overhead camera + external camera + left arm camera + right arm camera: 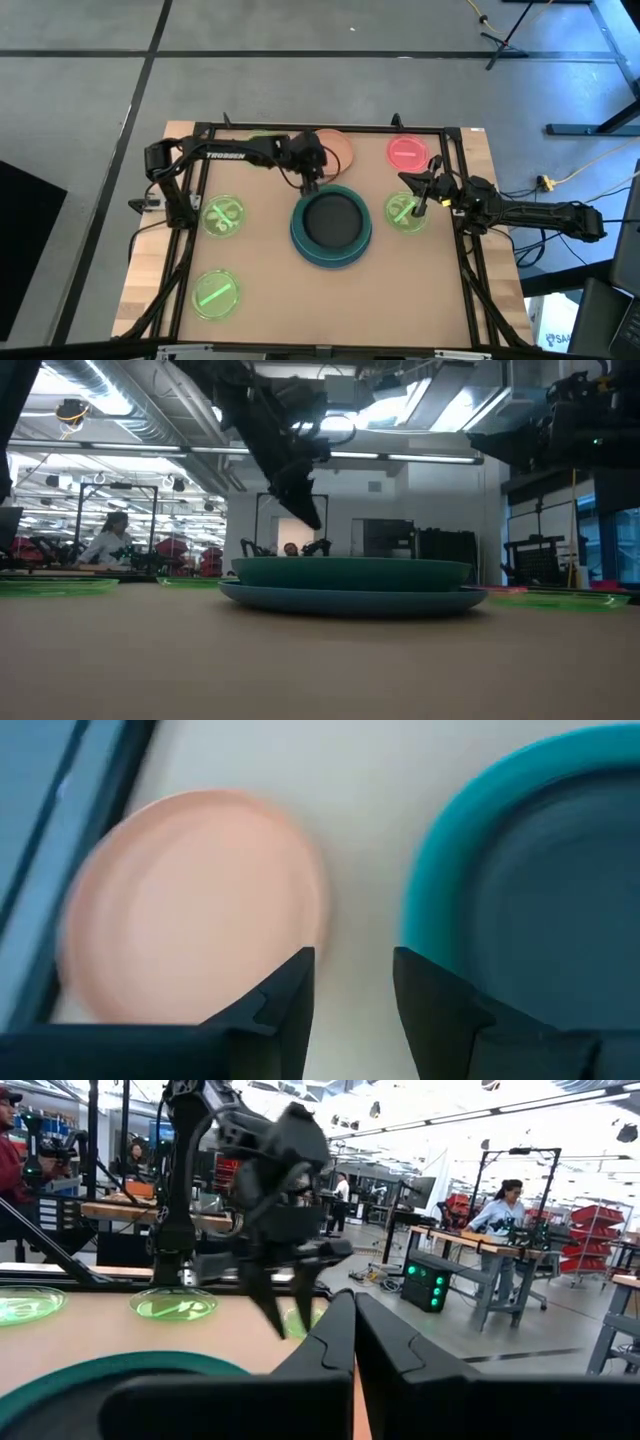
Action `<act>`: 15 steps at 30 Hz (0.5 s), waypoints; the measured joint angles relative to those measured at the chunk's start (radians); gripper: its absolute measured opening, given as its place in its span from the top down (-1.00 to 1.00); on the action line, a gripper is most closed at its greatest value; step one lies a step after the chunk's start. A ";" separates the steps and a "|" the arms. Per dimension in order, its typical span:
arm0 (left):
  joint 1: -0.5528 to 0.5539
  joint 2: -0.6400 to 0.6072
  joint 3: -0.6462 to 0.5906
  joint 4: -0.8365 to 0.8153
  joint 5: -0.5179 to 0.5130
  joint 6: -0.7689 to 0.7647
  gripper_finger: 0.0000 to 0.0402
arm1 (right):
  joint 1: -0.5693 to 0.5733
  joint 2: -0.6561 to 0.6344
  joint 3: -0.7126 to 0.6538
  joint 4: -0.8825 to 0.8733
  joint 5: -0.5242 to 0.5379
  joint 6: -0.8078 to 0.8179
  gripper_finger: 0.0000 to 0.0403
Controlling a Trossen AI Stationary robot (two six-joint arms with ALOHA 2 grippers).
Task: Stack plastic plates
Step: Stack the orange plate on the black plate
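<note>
A stack stands mid-table: the blue plate [300,243] at the bottom, the teal plate [352,205] on it, and the black plate [331,222] inside the teal one. The peach plate [341,148] lies flat behind the stack, partly under my left arm. My left gripper [310,183] hangs open above the gap between the peach plate [200,890] and the teal rim [440,870], touching neither. My right gripper [422,200] is shut and hovers level over a small green plate [404,214]. The pink-red plate [407,152] lies at the far right.
Three more small green plates [224,216] [215,293] lie flat on the table's left half. A dark frame [330,129] borders the table on its far side and flanks. Bare tabletop shows in front of the stack. People sit at benches in the room beyond.
</note>
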 joint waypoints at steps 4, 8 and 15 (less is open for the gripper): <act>0.073 0.026 0.000 -0.012 0.026 0.107 0.35 | 0.000 0.000 0.000 0.000 0.003 0.000 0.99; 0.127 0.078 0.000 -0.014 0.108 0.231 0.35 | 0.000 0.000 0.000 0.000 0.004 -0.005 0.99; 0.164 0.145 -0.001 -0.013 0.150 0.383 0.35 | 0.000 0.000 0.000 0.000 0.006 -0.006 0.99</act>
